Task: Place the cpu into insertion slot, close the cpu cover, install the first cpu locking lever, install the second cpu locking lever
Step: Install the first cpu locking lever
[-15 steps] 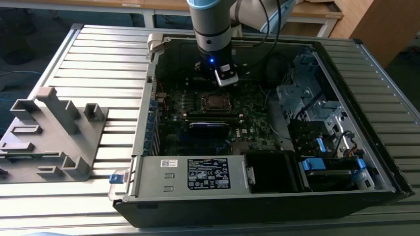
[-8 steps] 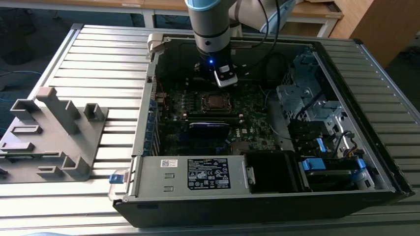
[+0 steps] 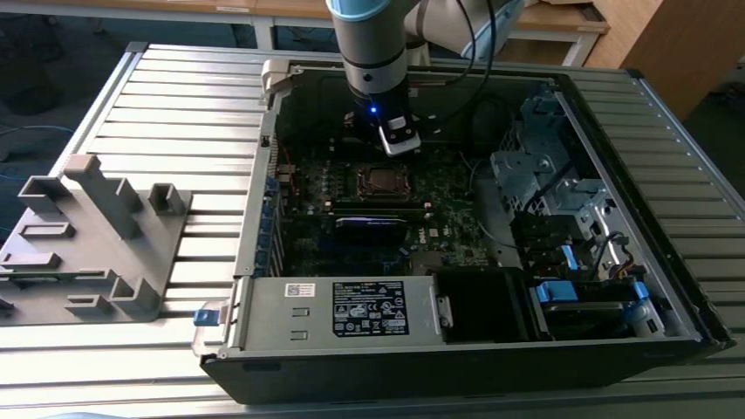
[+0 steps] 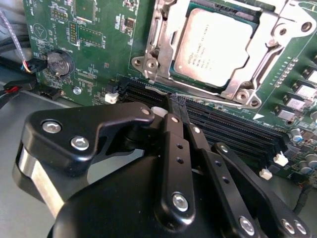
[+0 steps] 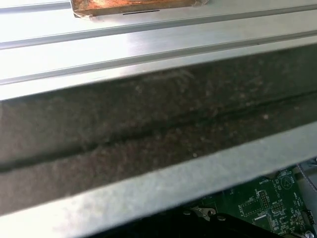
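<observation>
In the second wrist view the cpu [image 4: 216, 47] sits in its socket on the board [image 4: 94, 49], the cover [image 4: 257, 74] seemingly down around it. The gripper [image 4: 177, 103] hovers nearby, fingers together, holding nothing.

I note the cpu [image 4: 214, 48] seated in its socket on the motherboard [image 4: 94, 44], the cpu cover [image 4: 247, 74] lying closed around it. The gripper [image 4: 178, 101] hangs over the memory slots [image 4: 233, 124] beside the socket, inside the computer case [image 3: 349, 367].
</observation>
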Robot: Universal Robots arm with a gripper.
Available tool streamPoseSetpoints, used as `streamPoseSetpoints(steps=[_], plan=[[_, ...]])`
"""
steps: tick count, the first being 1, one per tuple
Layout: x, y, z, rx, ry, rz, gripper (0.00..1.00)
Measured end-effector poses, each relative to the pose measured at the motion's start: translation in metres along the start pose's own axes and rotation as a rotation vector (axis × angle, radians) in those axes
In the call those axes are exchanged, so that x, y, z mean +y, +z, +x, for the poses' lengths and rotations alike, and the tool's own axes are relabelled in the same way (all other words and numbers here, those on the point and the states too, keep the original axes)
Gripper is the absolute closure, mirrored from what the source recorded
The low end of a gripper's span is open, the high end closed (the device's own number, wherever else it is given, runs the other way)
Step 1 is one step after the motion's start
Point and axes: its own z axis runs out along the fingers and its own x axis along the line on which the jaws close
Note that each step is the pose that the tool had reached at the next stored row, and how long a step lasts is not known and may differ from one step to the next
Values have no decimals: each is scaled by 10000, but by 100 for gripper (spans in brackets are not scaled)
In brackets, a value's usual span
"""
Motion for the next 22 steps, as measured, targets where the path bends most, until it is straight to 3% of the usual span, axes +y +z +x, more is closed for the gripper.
streamPoseSetpoints(steps=[7,9,16,18,22], plan=[[-2,2,0,-10,-8,35,89],[-4,2,-1,-28,-21,99,89],[-9,9,-1,-120,-106,478,89],[-9,11,-1,-125,-113,510,89],[-9,14,0,-128,-113,507,89]])
